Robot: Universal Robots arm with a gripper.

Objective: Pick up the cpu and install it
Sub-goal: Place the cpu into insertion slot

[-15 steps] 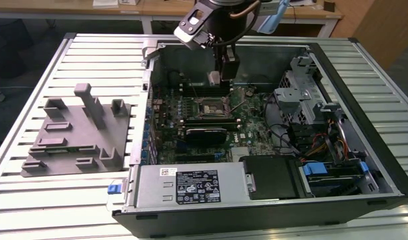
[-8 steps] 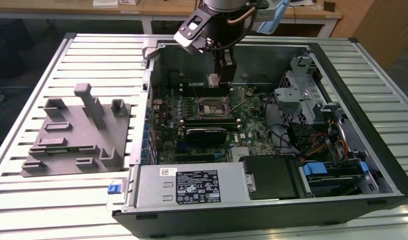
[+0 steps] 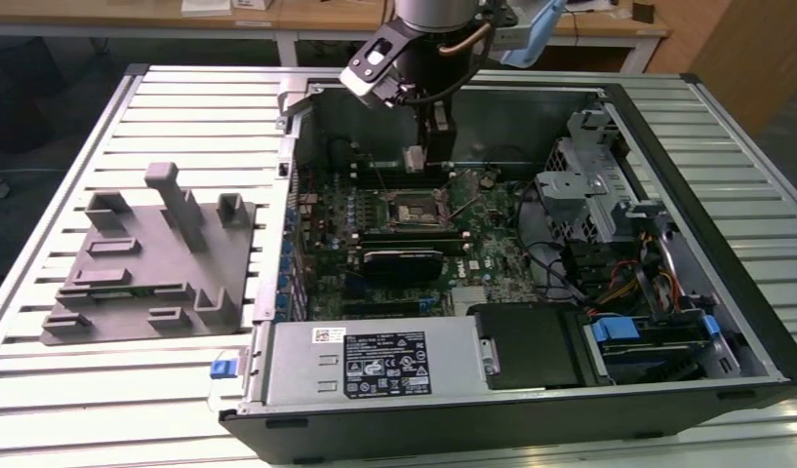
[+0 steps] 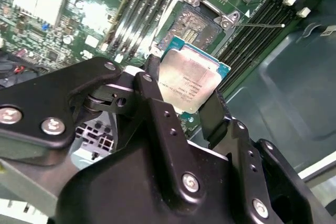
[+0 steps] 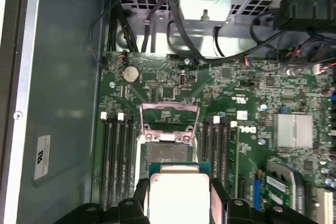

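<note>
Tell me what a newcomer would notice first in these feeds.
The cpu, silvery top gripped at opposite edges by the black hand, hangs over the green motherboard near the open socket. In the exterior view the opened computer case sits on the slatted table, with a grey fixture beside it at the exterior view's left.

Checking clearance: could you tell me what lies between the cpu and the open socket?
Nothing; in the second wrist view the stretch from the cpu to the socket is bare air.

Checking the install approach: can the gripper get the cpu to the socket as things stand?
Probably yes. The gripper, shut on the cpu, hangs just above the socket, which lies open, and nothing shows between them.
</note>
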